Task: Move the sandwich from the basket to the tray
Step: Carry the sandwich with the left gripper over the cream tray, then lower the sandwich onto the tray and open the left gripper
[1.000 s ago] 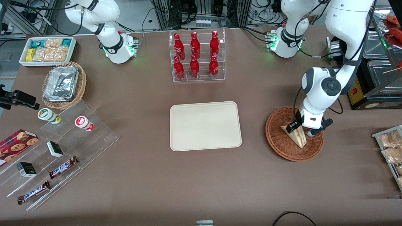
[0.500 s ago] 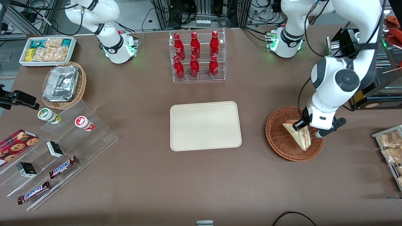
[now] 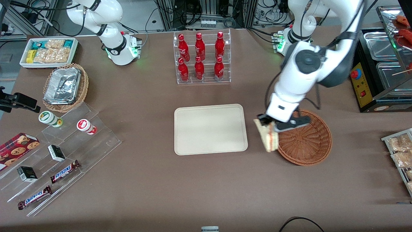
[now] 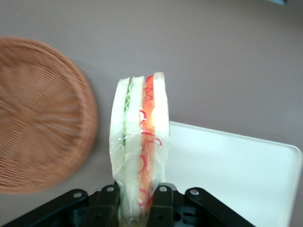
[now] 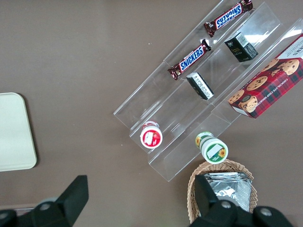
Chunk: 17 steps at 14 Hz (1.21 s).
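Observation:
The sandwich [image 3: 269, 138] [image 4: 140, 142], a wrapped pale wedge with red, orange and green layers, hangs in the air, lifted out of the basket. My gripper [image 3: 268, 125] [image 4: 137, 201] is shut on its upper end, a black finger pressing each bread face. It hangs over the bare table between the reddish-brown wicker basket [image 3: 305, 140] [image 4: 42, 113] and the cream tray [image 3: 210, 129] [image 4: 236, 170], at the basket's rim nearest the tray. Nothing lies in the basket or on the tray.
A clear rack of red bottles [image 3: 201, 58] stands farther from the front camera than the tray. A black box with a red button [image 3: 362, 87] and packaged snacks [image 3: 400, 151] lie toward the working arm's end. Acrylic snack shelves [image 3: 58, 151] and a foil basket [image 3: 64, 86] lie toward the parked arm's end.
The gripper lifted the sandwich out of the basket and carried it sideways over the basket's rim toward the tray. The basket now holds nothing.

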Motion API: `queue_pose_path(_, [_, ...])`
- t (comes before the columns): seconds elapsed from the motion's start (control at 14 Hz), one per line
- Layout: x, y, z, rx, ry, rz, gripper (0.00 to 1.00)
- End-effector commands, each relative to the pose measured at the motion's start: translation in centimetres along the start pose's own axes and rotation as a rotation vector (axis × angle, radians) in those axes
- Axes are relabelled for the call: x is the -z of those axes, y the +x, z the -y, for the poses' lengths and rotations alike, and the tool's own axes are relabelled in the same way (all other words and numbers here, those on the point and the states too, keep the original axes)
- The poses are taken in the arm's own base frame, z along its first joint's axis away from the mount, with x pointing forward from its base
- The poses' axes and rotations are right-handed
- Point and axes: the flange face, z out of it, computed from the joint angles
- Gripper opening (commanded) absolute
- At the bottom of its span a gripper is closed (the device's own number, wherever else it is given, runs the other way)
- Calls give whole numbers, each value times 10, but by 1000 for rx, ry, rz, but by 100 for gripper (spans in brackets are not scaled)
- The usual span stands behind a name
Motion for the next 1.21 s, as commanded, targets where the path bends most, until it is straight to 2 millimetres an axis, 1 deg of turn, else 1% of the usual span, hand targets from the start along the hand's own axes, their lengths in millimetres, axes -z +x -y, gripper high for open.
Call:
queue_pose_path(0.0, [-23, -26, -76, 1, -8, 10, 0])
queue_pose_path(0.07, [-36, -38, -93, -23, -6, 24, 0])
queue_pose_path(0.14, [-46, -53, -107, -55, -1, 32, 0])
queue_pose_path(0.21, [-61, -69, -125, -96, 10, 36, 0])
queue_pose_path(0.36, [-92, -88, -148, -132, 28, 52, 0])
queue_pose_path(0.5, [-123, -107, -164, -162, 48, 79, 0])
queue_pose_path(0.57, [-138, -116, -168, -184, 65, 82, 0])
queue_pose_path(0.71, [-164, -121, -167, -199, 98, 92, 0])
queue_pose_path(0.86, [-189, -140, -173, -213, 122, 106, 0])
queue_pose_path(0.93, [-196, -142, -173, -202, 122, 107, 0])
queue_pose_path(1.0, [-198, -143, -174, -202, 115, 104, 0])
queue_pose_path(1.07, [-199, -144, -174, -202, 116, 105, 14])
queue_pose_path(1.14, [-200, -145, -174, -208, 116, 107, 82])
